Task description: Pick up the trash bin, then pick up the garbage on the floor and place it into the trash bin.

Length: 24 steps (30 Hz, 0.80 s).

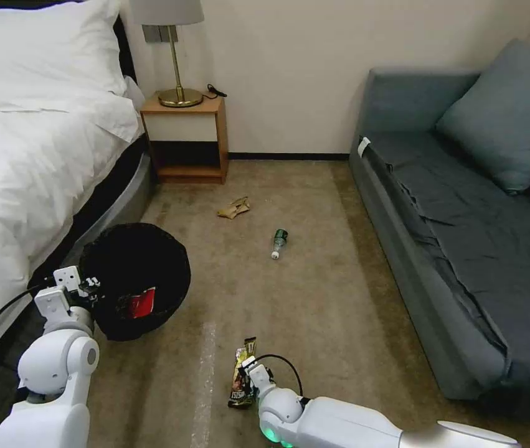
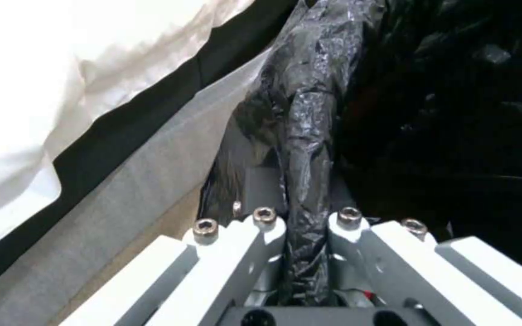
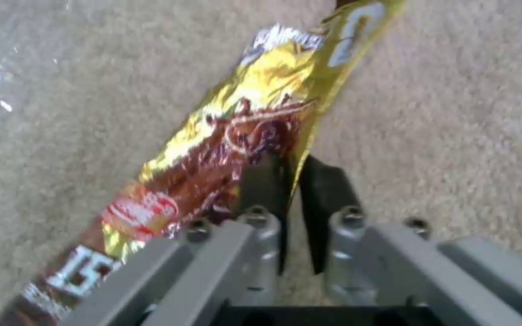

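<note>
The trash bin [image 1: 135, 281], lined with a black bag, sits beside the bed [image 1: 22, 162], and the left gripper [image 1: 81, 285] is clamped tight on the bag-covered rim [image 2: 306, 149] on the side nearest the bed. A red-and-white packet [image 1: 142, 303] lies inside the bin. On the carpet [image 1: 327, 298] in front of the bin, the right gripper [image 1: 249, 368] has its black fingers [image 3: 324, 190] pinched on the edge of the long brown-gold snack wrapper [image 1: 241, 373]. Beyond the bin lie the small green-labelled bottle [image 1: 279, 242] and, nearer the nightstand [image 1: 187, 138], the tan paper scrap [image 1: 234, 207].
</note>
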Tool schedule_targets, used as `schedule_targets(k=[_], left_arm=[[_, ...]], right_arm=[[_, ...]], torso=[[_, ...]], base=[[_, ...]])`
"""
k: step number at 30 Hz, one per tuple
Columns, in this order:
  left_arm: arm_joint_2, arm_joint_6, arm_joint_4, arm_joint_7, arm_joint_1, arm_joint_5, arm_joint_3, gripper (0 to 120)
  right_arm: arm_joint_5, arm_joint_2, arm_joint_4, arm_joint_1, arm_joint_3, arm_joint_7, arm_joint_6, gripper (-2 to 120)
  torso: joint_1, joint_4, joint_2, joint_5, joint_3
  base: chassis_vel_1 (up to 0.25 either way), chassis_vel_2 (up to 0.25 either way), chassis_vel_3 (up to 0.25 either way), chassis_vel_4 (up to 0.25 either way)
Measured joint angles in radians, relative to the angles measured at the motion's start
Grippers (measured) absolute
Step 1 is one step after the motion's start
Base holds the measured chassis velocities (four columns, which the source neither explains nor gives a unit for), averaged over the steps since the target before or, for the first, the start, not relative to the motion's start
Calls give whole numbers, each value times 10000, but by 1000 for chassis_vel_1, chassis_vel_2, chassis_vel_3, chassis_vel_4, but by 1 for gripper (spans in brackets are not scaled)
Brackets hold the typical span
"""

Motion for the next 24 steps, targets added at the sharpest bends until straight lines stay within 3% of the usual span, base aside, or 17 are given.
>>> schedule_targets(k=[8,11,15,20,24], left_arm=[[14,0,23,10,-27,2,-6,3],[78,1,25,9,-33,-24,-28,3],[82,2,79,13,-95,-59,-23,3],[53,1,149,11,-101,-77,110,3],[-95,3,194,11,-89,-81,309,3]], right_arm=[[142,-846,1391,335,414,138,-16,0],[210,-1832,2304,758,1042,231,-60,0],[336,-2608,3524,1252,1850,387,-70,0],[1009,-2757,5289,1865,2539,744,-194,0],[1668,-2019,6402,2537,2609,1313,-340,0]], torso=[[0,1,0,2,0],[0,1,0,1,0],[0,-5,0,0,1],[0,-1,0,2,0],[0,0,1,-2,0]], base=[[0,0,0,0],[0,0,0,0],[0,0,0,0],[0,0,0,0],[0,0,0,0]])
